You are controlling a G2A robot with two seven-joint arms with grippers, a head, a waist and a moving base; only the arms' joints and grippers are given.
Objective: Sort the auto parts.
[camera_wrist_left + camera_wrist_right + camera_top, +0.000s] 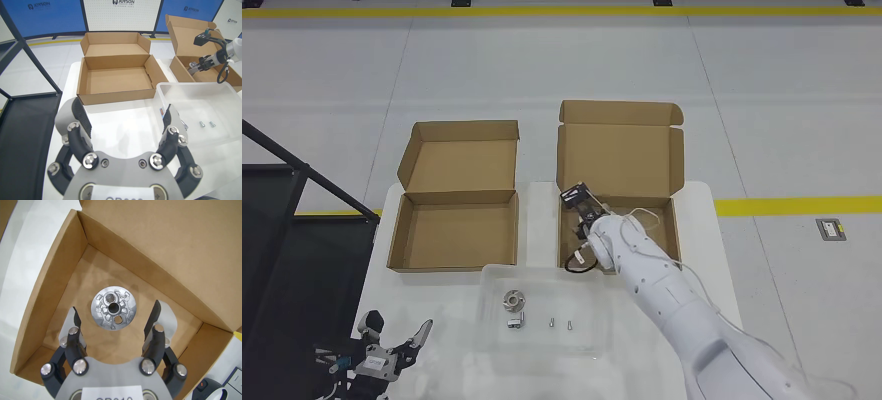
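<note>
Table: white top [442,300]; it carries two open cardboard boxes and, in front of them, a clear bin [189,84]
Step in hand: I judge it is the setting down of the metal disc [113,308] in the right box [662,230]
Disc: it seems to be in mid-air above the floor of this box, toward one corner; no pad touches it
Right gripper [115,311]: jaws apart, one at each side of the disc, just above it
How to do it well: I would rise straight up with the jaws wide, so no pad catches the disc's rim; I would clear the cardboard wall before any turn toward the bin, because that wall is near
Left gripper [122,106]: jaws apart, holding nothing; well above the table's near edge, near the bin, well apart from the right arm
Bin: a round hub [513,298] and two small bolts [202,124]; probably next to sort
Left box [452,235]: lid open, beside the right box
Room: grey floor with yellow lines [782,207]; a black rack [24,121] beside the table; blue and white panels [121,15] behind
</note>
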